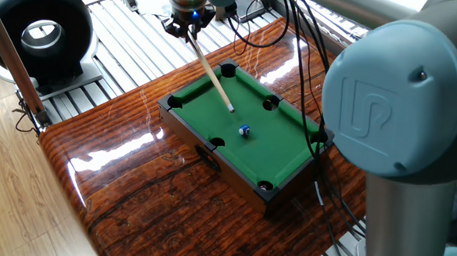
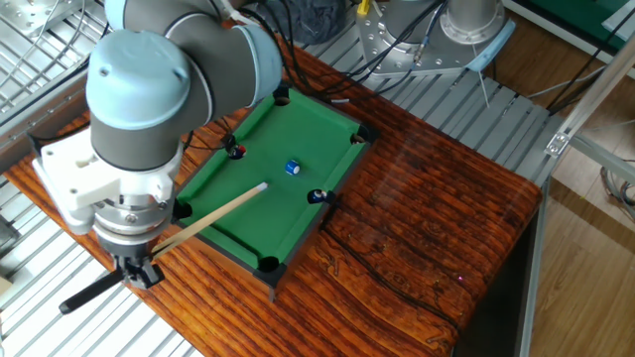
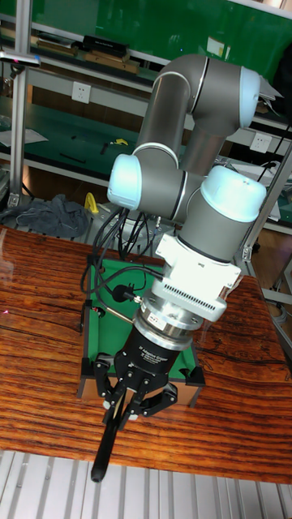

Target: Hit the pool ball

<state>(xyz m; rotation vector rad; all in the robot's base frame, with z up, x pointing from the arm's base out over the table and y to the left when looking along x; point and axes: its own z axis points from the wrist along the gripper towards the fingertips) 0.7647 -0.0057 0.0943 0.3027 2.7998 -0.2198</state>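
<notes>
The big wooden table is brown and shiny. Metal slats run along its edges.

The robot arm is grey and light blue. It leans over one short end of the little pool table. In the tall view the arm hides most of that green top.

The pool table sits on the wood. It has green felt, dark sides and black holes at the corners and the long sides.

A black round fan stands on the slats, well away from the pool table.

The claw is clenched on the cue — its black fingers close around the dark handle end. The cue is a long pale stick. It slants down from the claw and reaches over the felt. Its tip is near the middle of the green, close to the ball but not touching it.

The ball is tiny and blue with a white spot. It rests on the felt near the middle, just past the cue tip — smaller than the holes.

A small red thing sits at one side hole. I cannot tell what it is.
</notes>
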